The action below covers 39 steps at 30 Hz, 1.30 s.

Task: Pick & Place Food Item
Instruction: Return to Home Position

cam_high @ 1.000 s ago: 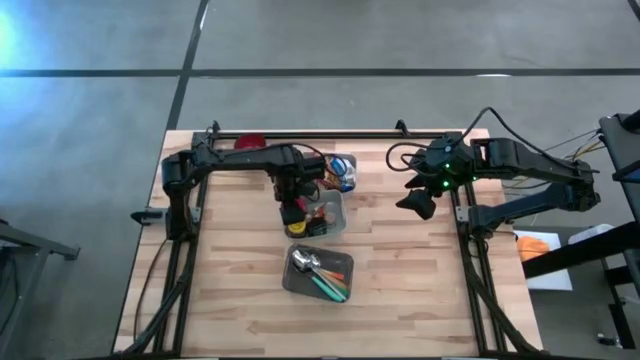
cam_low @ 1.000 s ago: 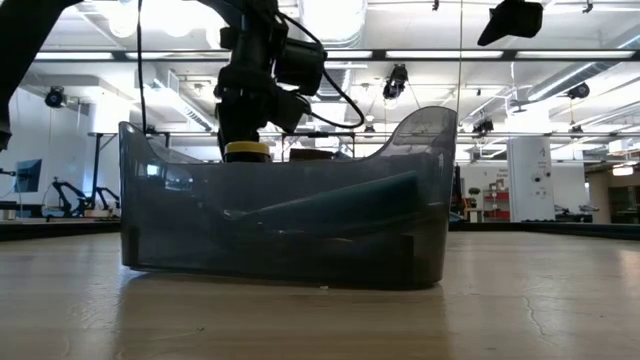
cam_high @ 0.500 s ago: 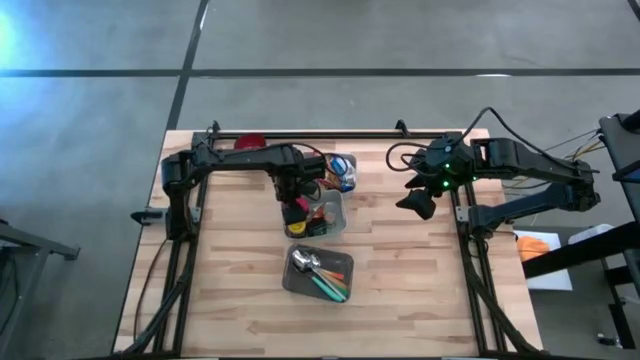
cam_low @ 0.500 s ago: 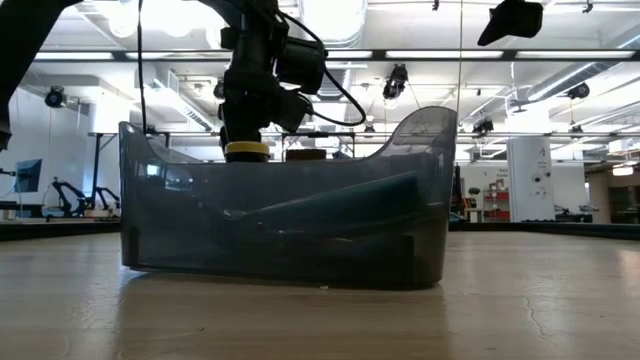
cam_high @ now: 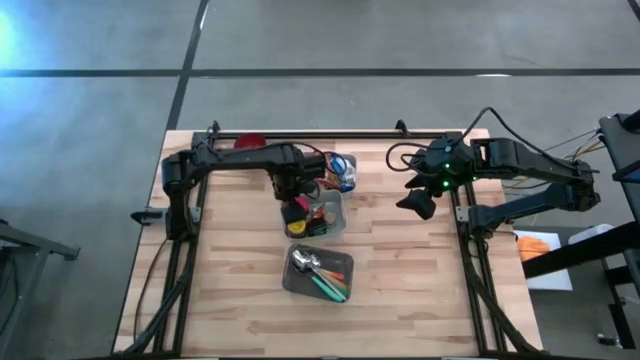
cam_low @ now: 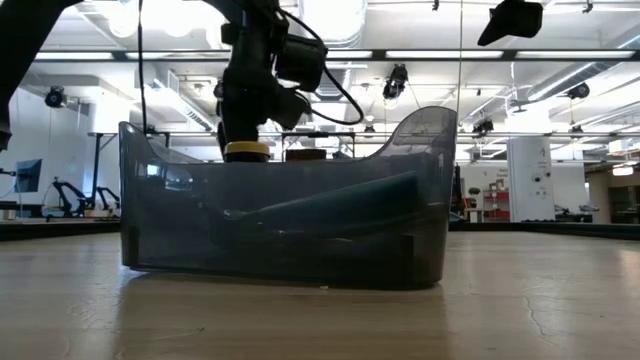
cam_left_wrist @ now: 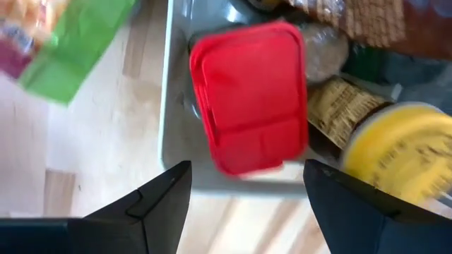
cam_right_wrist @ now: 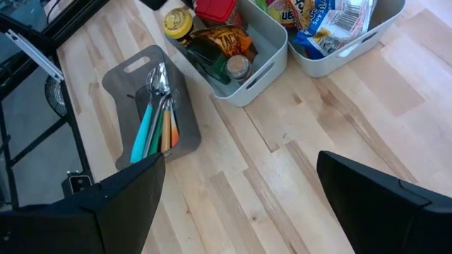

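1 red can [cam_left_wrist: 248,95] in gray bin [cam_left_wrist: 175,113] | L hand [cam_left_wrist: 247,169] open above | R hand [cam_right_wrist: 240,159] open

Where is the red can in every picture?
High view: the red rectangular seasoning can sits in the pale gray plastic bin, mid-table, by the left claw.
Low view: not visible; the dark translucent bin blocks it.
Left wrist view: middle of the picture.
Right wrist view: top edge, in the same bin.
Shared landmark: the round yellow lid beside it, clearest in the low and wrist views.
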Tool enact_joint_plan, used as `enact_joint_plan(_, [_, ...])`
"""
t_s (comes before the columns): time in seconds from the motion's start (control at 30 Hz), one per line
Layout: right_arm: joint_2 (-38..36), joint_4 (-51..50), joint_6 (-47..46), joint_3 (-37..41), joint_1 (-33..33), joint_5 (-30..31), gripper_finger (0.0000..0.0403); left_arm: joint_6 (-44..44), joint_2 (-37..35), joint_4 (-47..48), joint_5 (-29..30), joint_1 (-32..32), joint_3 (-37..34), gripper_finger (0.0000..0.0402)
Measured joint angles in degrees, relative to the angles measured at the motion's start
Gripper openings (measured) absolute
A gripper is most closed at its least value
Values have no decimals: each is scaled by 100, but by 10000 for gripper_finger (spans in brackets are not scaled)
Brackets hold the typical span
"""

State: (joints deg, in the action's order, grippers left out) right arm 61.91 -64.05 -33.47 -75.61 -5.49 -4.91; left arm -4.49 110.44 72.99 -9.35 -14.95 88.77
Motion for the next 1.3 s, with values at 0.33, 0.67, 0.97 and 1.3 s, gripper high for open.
enact_joint_plan(0.33, [0,123,227,0,-14,61,363,-364,-555,539,-230,22,514,215])
enact_joint_plan(0.67, [-212,904,536,0,-14,389,363,-952,-1950,-454,-275,47,460,33])
enact_joint_plan(0.97, [-1439,1246,898,98,-14,679,363,-473,-2893,-1527,-181,547,450,9])
enact_joint_plan(1.3, [-2985,3143,813,1626,-14,540,363,-1516,-4309,-4059,510,1052,-1752,10])
